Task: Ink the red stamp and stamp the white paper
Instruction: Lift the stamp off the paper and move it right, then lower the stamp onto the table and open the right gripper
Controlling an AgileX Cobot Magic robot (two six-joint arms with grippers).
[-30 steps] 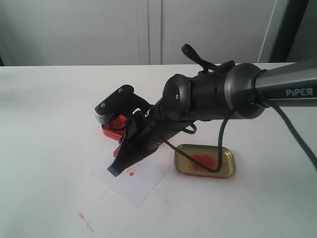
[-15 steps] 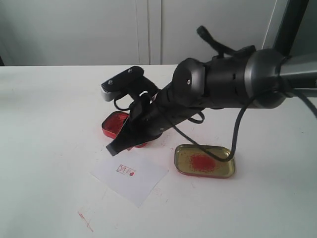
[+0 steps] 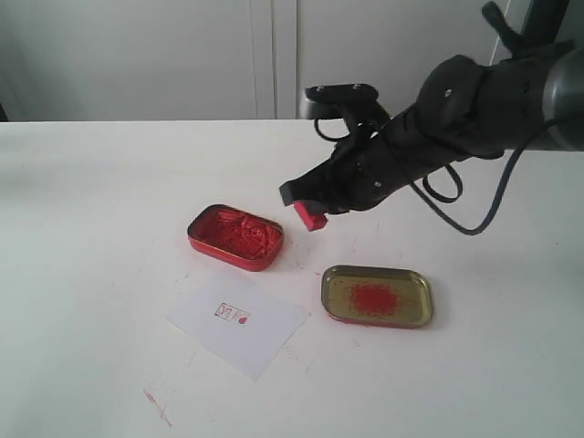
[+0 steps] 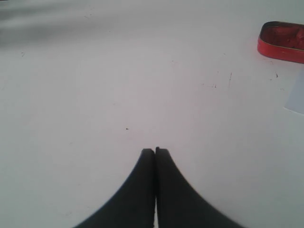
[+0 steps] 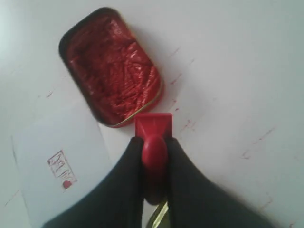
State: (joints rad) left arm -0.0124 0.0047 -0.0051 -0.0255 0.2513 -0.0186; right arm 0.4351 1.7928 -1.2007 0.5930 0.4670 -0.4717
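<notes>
A white tabletop (image 3: 91, 228) before pale cabinet doors carries a red rectangular tin of paste (image 3: 235, 236), a shallow gold lid (image 3: 376, 297) and the thin white paper sheet (image 3: 237, 327), which bears a red print. The right pincer (image 5: 154, 145) hangs near the tin, clamped on the stubby handle of the small red plastic stamp (image 5: 153, 127). The stamp is probably light, rigid and slick, so the handle suits gripping, with the inked face clear. The left pincer (image 4: 155, 152) is closed and empty.
</notes>
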